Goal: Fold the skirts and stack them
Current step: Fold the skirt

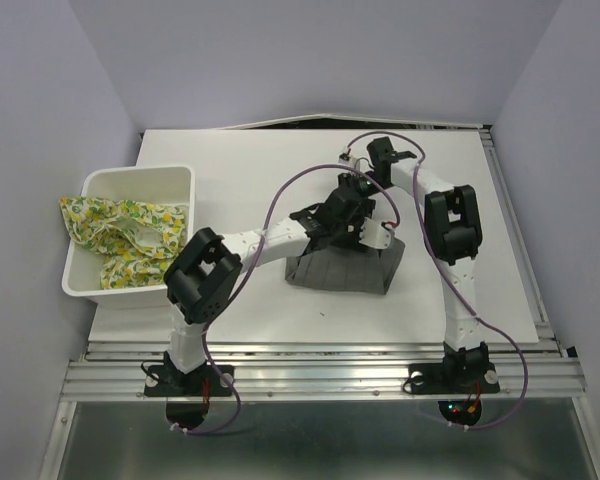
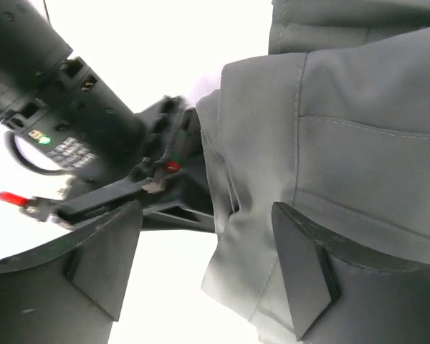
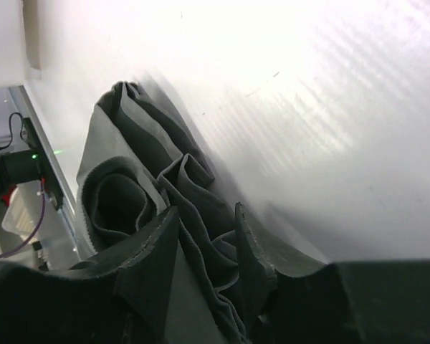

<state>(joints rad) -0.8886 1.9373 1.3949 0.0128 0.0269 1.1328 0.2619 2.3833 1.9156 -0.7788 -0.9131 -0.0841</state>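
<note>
The grey skirt (image 1: 342, 270) lies in a folded fan shape in the middle of the table. Both grippers hover over its far edge. My left gripper (image 1: 352, 200) (image 2: 204, 215) is open wide; a loose corner of the grey skirt (image 2: 330, 158) hangs between its fingers and rests against the right one. My right gripper (image 1: 372, 232) (image 3: 206, 211) stands partly open, with pleated folds of the grey skirt (image 3: 136, 143) running loose between its fingers. The lemon-print skirt (image 1: 120, 235) lies crumpled in the white basket (image 1: 140, 178) at the left, one edge draped over the rim.
The right arm's black wrist (image 2: 93, 136) sits just beyond my left gripper. The white table top (image 1: 280, 160) stretches behind the skirt. A metal rail (image 1: 320, 375) runs along the near edge.
</note>
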